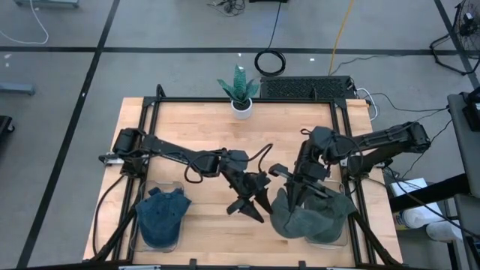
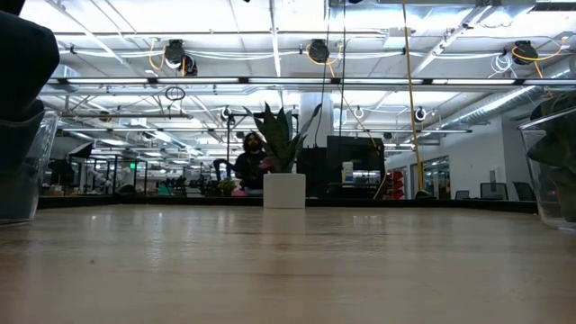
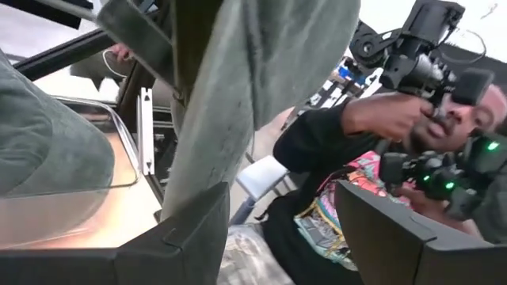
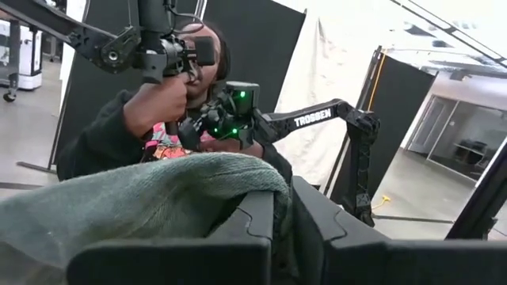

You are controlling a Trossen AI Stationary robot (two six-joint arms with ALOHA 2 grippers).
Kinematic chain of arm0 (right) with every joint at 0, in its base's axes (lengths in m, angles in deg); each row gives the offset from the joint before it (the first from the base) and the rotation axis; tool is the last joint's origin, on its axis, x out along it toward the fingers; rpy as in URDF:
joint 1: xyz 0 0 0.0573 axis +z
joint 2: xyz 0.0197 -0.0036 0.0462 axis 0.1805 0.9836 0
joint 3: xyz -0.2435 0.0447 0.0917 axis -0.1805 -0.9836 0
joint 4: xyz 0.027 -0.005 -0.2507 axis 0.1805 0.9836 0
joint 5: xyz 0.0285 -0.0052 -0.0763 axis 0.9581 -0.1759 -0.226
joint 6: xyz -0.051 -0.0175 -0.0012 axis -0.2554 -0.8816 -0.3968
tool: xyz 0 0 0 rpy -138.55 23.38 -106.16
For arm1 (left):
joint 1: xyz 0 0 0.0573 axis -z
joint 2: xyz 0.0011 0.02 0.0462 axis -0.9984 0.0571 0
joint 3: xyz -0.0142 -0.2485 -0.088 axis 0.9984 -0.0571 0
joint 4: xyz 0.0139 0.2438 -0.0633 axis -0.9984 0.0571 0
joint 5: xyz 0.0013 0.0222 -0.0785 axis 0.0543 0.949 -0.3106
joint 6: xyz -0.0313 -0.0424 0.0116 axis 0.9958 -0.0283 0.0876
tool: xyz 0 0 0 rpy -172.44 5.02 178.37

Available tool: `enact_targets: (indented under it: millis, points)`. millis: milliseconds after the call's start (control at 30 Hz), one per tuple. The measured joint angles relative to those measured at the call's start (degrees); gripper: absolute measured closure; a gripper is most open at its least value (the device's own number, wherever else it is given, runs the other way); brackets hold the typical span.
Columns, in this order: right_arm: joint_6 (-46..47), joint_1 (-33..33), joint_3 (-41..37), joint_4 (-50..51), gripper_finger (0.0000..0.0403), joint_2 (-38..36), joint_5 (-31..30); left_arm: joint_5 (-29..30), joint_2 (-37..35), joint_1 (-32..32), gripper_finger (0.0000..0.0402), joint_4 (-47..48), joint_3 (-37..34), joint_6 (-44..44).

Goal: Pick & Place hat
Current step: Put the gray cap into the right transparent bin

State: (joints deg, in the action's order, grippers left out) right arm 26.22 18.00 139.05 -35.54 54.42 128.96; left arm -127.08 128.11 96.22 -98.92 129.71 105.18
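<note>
Right gripper (image 1: 294, 182), seen from above at the near right of the table, is closed on the grey-green hat (image 1: 309, 214), pinching a fold of its fabric between the fingers; in the right wrist view the cloth (image 4: 150, 198) bunches up directly over the clamped fingers (image 4: 261, 229). The hat hangs from this grip in the air above and beside the clear tray (image 1: 339, 234) at the table's near right corner, in which another grey-green hat lies.

Left gripper (image 1: 253, 196) sits near the middle of the table's near edge, just beside the hat's left side, its fingers parted and holding nothing. In the left wrist view the two dark fingers (image 3: 198, 237) stand apart, with a hanging fold of the hat (image 3: 238, 87) between and beyond them; whether a finger touches the fabric cannot be told.

A third, dark blue hat (image 1: 161, 216) lies in another clear tray (image 1: 138, 238) at the near left corner, well apart from both grippers.

At the far edge of the wooden table (image 1: 195, 127) stands a small potted plant (image 1: 240, 91) in a white pot, also visible in the low view (image 2: 283, 157).

Both wrist views show a person (image 4: 111, 127) beyond the table, hands on a set of control handles (image 4: 162, 51).
</note>
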Motion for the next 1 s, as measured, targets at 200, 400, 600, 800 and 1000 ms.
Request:
enact_targets:
  millis: [200,400,600,800,1000]
  points:
    - [3.49,0.0,1.71,-0.21,0.0395,0.0,0.08,-4.81,-0.02,-1.8,0.0165,3.84,0.0,2.62]
    - [2.67,-0.6,3.42,-0.16,0.0395,-0.01,-0.08,-2.2,-0.02,-2.62,0.0165,4.77,0.0,-1.82]
    - [1.27,-2.53,3.49,-0.19,0.0395,-0.02,-0.14,0.98,-0.04,-1.94,0.0165,3.59,0.0,-4.34]
    - [1.37,-4.26,3.54,-0.01,0.0395,0.55,-0.2,-0.88,-0.04,-1.03,0.0165,1.9,-0.02,-6.27]
    - [1.35,-4.24,3.54,-0.14,0.0395,0.51,-0.17,-1.15,-0.04,0.09,0.0165,1.12,-0.02,-7.12]
